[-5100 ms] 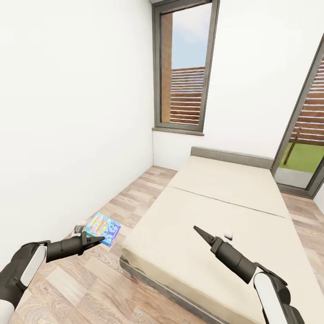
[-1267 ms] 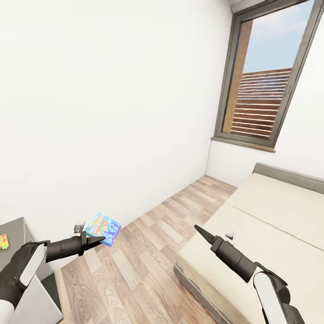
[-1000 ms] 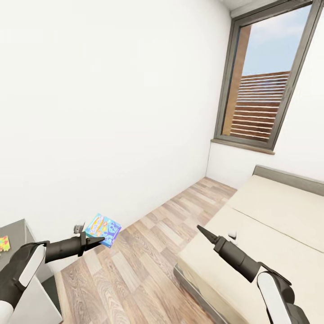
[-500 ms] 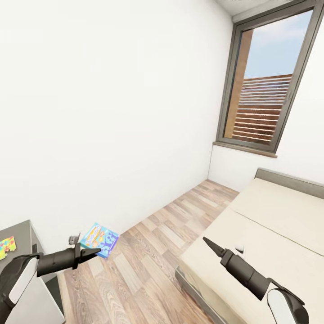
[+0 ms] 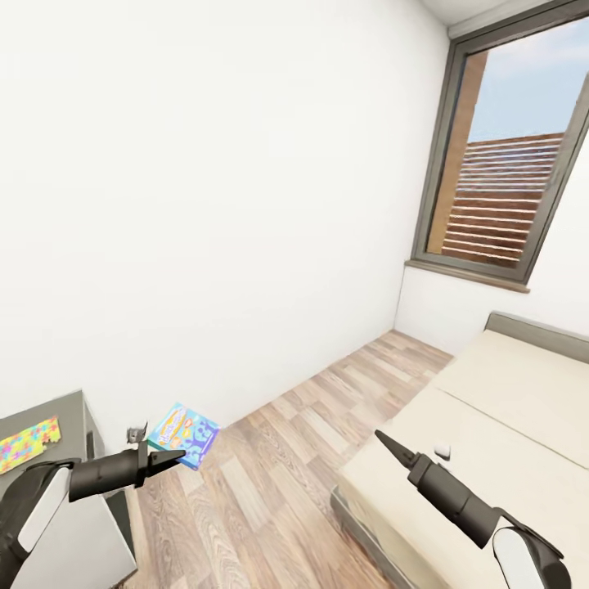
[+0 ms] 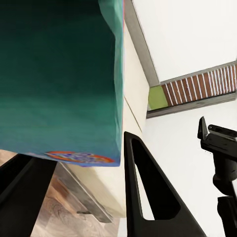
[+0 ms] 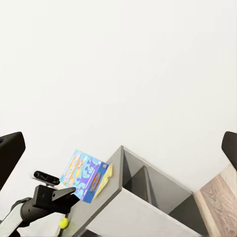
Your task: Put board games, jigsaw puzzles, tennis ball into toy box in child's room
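A bedroom in a home is showing: a low beige bed is lying on wood-plank floor beneath a tall dark-framed window, with a grey table standing opposite the bed.

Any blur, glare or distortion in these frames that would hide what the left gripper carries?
Head view: sharp, evenly lit, no glare; walls and window frame lean from the wide lens; the blue board game in the left gripper reads clearly. Left wrist view: the box sits so close that it shows only a flat teal face. Right wrist view: white wall washed out, box small but sharp.
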Controlling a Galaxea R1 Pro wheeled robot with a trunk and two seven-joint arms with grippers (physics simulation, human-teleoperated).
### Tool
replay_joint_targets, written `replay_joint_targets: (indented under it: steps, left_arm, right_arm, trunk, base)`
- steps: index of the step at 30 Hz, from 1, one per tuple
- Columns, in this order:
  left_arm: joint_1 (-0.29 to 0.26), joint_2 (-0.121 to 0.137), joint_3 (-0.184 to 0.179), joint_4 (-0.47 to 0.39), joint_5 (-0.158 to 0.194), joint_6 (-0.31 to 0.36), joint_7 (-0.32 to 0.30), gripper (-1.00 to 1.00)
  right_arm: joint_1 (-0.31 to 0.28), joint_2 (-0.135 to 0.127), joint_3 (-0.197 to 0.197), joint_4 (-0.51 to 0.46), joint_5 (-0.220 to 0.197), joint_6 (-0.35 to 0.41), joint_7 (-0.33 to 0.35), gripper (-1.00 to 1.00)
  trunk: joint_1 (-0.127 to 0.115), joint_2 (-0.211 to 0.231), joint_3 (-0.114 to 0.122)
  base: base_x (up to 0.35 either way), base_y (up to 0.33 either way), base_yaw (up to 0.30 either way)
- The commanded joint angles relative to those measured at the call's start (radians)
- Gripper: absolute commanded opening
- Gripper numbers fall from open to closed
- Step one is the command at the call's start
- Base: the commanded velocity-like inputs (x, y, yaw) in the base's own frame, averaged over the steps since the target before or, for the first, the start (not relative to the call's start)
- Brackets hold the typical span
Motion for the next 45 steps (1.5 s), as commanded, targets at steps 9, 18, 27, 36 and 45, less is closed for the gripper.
replay_joint_targets:
  steps: [9,18,27,36,45]
  left_arm:
    - [-0.001,-0.006,-0.017,-0.001,-0.001,0.004,-0.005,-1.0]
    - [-0.001,-0.001,-0.02,-0.001,-0.002,0.002,-0.004,-1.0]
    - [-0.001,-0.002,-0.02,-0.001,-0.001,0.001,-0.005,-1.0]
    - [-0.001,-0.005,-0.02,-0.001,-0.002,-0.001,-0.002,-1.0]
    - [-0.001,-0.002,-0.017,-0.001,-0.001,-0.002,-0.004,-1.0]
  right_arm:
    - [-0.001,0.001,-0.001,0.009,-0.005,0.006,0.002,1.0]
    - [-0.001,0.002,-0.001,0.01,-0.004,0.003,-0.002,1.0]
    - [-0.001,0.002,-0.02,0.01,-0.006,0.003,-0.003,1.0]
    - [-0.001,0.003,-0.026,0.01,-0.005,0.001,-0.004,1.0]
    - [-0.001,0.002,-0.027,0.01,-0.005,-0.001,-0.003,1.0]
  trunk:
    - [-0.034,0.061,0.026]
    - [-0.057,0.104,0.045]
    - [-0.057,0.104,0.045]
    - [-0.057,0.104,0.045]
    - [-0.057,0.104,0.045]
  base:
    - [0.0,0.0,0.287]
    - [0.0,0.0,0.289]
    - [0.0,0.0,0.289]
    - [0.0,0.0,0.289]
    - [0.0,0.0,0.204]
